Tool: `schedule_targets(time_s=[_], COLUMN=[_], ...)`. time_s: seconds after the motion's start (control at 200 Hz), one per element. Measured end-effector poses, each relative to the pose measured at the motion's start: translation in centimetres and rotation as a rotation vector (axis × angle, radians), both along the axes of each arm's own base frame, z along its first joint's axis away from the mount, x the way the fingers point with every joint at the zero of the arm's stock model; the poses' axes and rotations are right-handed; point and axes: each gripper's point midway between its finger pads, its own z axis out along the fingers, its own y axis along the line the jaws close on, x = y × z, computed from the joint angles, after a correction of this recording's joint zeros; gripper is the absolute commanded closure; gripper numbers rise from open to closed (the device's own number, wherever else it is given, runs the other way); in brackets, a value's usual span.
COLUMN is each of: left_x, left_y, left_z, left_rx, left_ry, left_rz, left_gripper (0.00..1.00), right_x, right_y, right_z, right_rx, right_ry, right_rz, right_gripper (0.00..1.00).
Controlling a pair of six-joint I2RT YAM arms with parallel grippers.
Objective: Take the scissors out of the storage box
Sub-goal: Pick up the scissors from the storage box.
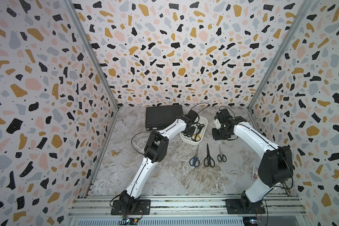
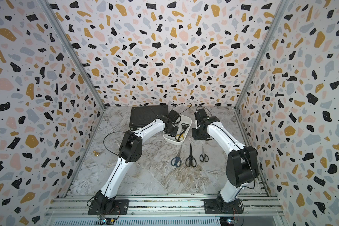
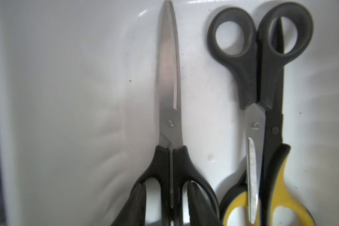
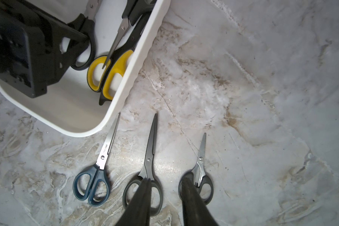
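Three pairs lie in the shallow white plastic tub [image 4: 57, 109]; the left pincer [image 3: 165, 187] is down inside it, spread partway astride the black plastic handles of the long steel-bladed scissors [image 3: 169, 88], whose blades point away from its tips, and it is not yet visibly pinching. It should close squarely on the handle neck, then lift straight up, since the yellow-and-black pair [image 3: 278, 185] lies just beside the pincer and could snag; the right pincer [image 4: 166, 195] hangs spread and empty above the marble-patterned desk [image 4: 243, 97].
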Motion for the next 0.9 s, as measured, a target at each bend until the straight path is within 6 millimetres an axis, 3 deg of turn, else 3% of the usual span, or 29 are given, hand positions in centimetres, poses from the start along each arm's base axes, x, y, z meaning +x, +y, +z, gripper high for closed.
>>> schedule_targets(time_s=[0.295,0.465,0.771,0.901], left_x=[-0.8,-0.2,-0.3,-0.3], left_y=[0.7,0.0,-0.5,-0.7], left_z=[-0.4,-0.6,-0.6,-0.5], left_rx=[0.031,0.021,-0.008,-0.018], left_ry=[0.041,0.051,0.075,0.074], left_rz=[0.007,0.013,0.018,0.019], left_gripper=[0.65,0.67,0.89,0.91], right_x=[0.1,0.1,0.3,0.5], right_y=[0.2,0.2,0.2,-0.1], right_z=[-0.1,-0.4,0.0,0.1], right_rx=[0.005,0.004,0.020,0.022], right_ry=[0.006,0.012,0.009,0.006], right_rz=[0.003,0.003,0.002,-0.004], right_gripper=[0.68,0.67,0.67,0.67])
